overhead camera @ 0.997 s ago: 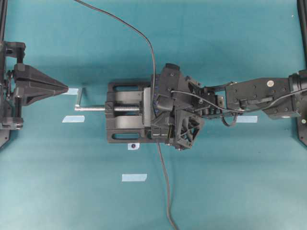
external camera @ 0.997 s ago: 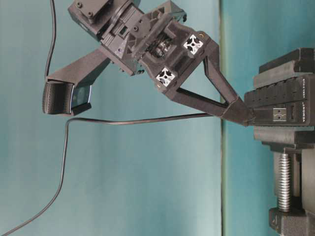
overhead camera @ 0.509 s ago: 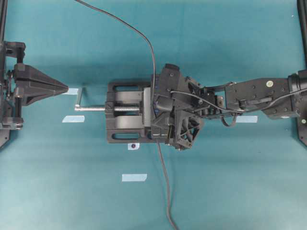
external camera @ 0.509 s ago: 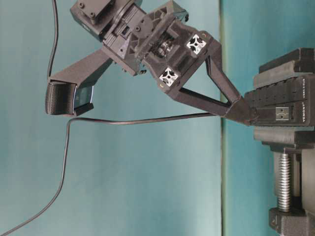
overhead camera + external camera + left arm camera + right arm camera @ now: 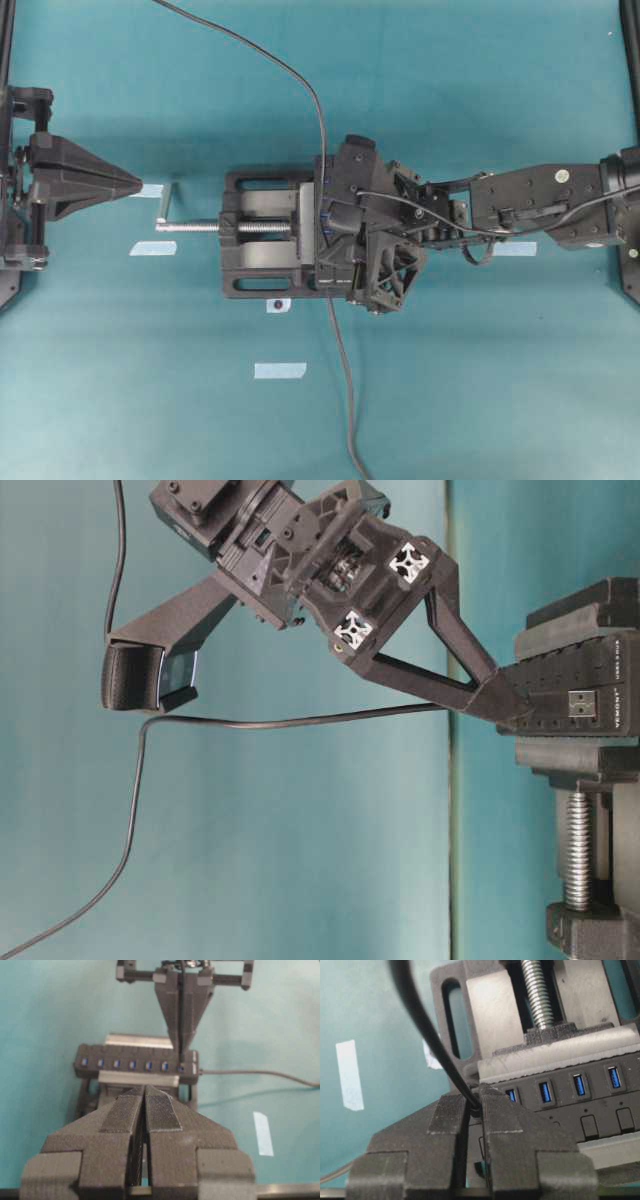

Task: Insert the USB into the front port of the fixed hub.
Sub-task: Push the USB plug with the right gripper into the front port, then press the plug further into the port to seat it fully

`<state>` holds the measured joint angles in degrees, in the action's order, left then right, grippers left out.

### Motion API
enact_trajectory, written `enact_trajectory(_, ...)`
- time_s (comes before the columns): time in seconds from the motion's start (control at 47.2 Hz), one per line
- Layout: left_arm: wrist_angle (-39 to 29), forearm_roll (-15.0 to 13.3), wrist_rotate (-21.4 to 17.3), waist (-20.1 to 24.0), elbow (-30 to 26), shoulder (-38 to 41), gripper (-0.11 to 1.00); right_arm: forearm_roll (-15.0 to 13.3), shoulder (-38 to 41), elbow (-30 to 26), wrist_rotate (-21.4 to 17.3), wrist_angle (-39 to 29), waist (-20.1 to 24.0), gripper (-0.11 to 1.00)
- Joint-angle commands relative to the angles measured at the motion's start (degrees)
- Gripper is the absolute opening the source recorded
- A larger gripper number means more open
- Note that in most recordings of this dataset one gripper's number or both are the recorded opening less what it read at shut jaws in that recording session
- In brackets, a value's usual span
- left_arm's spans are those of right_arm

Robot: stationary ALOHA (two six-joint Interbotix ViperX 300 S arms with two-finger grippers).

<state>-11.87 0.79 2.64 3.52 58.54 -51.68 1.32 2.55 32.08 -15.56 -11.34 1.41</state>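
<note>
Right tool pinching plug cable, tip down at hub's end port. Clamp keeps hub steady mid-bench. Left tool pressed together, empty, waiting.

You are looking down on a teal worktop, matte and evenly lit, with only soft shadows. Several pale strips of tape lie on it: one at about seven o'clock from the centre, two more toward nine o'clock, and one toward three o'clock. Dark frame rails run along the left and right edges. In the table-level view you see a teal backdrop behind.
</note>
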Motion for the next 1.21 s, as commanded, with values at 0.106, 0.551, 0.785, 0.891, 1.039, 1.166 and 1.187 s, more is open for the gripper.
enact_trajectory(0.106, 0.62, 0.09, 0.18, -0.09, -0.62, 0.18, 0.0, 0.09, -0.7, -0.53, -1.14, 0.97, 0.26, 0.02)
enact_trajectory(0.551, 0.62, 0.09, 0.09, 0.0, -0.7, 0.18, 0.0, 0.09, -0.62, -0.44, -1.14, 1.14, 0.18, 0.02)
enact_trajectory(0.785, 0.62, 0.09, 0.09, -0.09, -0.62, 0.18, 0.0, 0.09, -0.18, -0.44, -1.14, 1.14, 0.26, 0.02)
enact_trajectory(0.891, 0.62, 0.09, 0.09, 0.0, -0.62, 0.18, 0.0, 0.09, 0.0, -0.44, -1.14, 1.05, 0.35, 0.02)
enact_trajectory(1.039, 0.62, 0.18, 0.09, -0.09, -0.7, -0.09, 0.0, 0.09, 0.18, -0.18, -1.14, 0.79, 0.53, 0.02)
enact_trajectory(1.166, 0.62, 0.18, 0.09, -0.09, -0.7, -0.26, 0.0, 0.09, 0.35, 0.0, -1.23, 0.7, 1.23, 0.02)
enact_trajectory(1.187, 0.62, 0.09, 0.09, -0.09, -0.7, -0.26, 0.0, 0.09, 0.35, 0.0, -1.23, 0.7, 1.23, 0.02)
